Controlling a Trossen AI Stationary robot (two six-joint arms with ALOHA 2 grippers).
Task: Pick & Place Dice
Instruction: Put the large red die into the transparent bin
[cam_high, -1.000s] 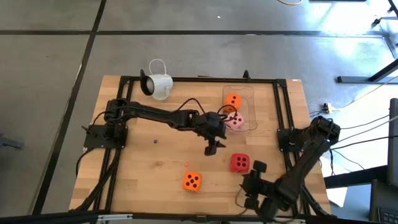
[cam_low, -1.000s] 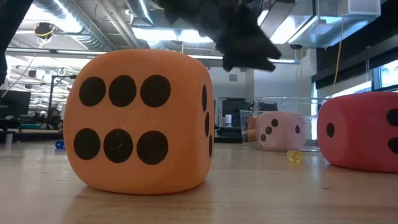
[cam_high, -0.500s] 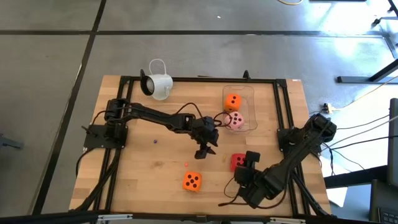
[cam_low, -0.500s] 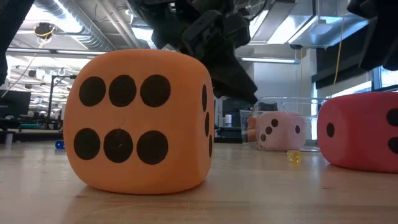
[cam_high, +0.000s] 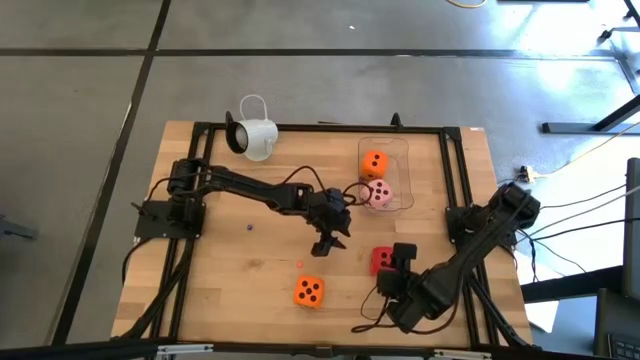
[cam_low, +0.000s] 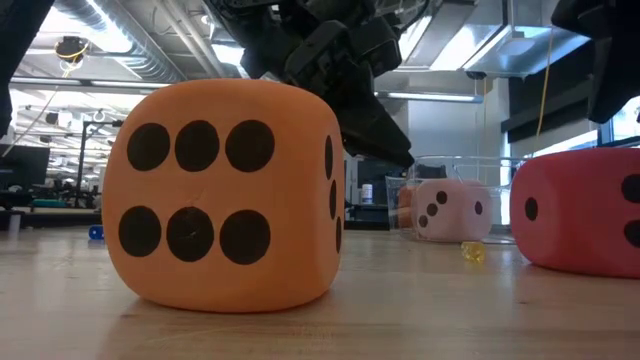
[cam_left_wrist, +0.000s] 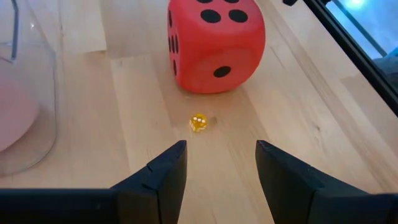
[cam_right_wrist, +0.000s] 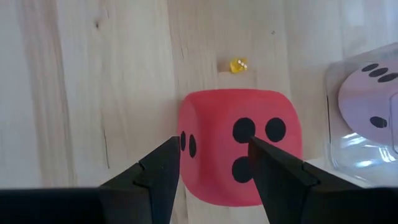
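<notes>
Red die: the red die (cam_high: 384, 261) sits on the table toward the right front, a soft-looking cube with rounded corners and dark pips; four pips face up.
Orange dice: one orange die (cam_high: 308, 291) lies alone near the front edge, its six-pip face filling the low view; the other orange die (cam_high: 374, 162) rests inside the clear container (cam_high: 402, 150) at the back.
Pink die: the pale pink die (cam_high: 378, 194) is also in that container, at its nearer end.
Tiny die: a very small yellow die (cam_left_wrist: 198, 122) lies on the wood just beside the red one.
Right gripper: the right gripper (cam_high: 402, 262) hangs directly above the red die, fingers part open, not gripping.
Left gripper: the left gripper (cam_high: 328, 243) hovers mid-table, fingers apart and empty, pointed toward the red die.
Table: pale wood planks (cam_high: 250, 270) with visible grain, framed by black rails.
Other things: a white mug stands at the back left corner.
Room: grey tiled floor around the table; ceiling ducts and strip lights beyond.
</notes>
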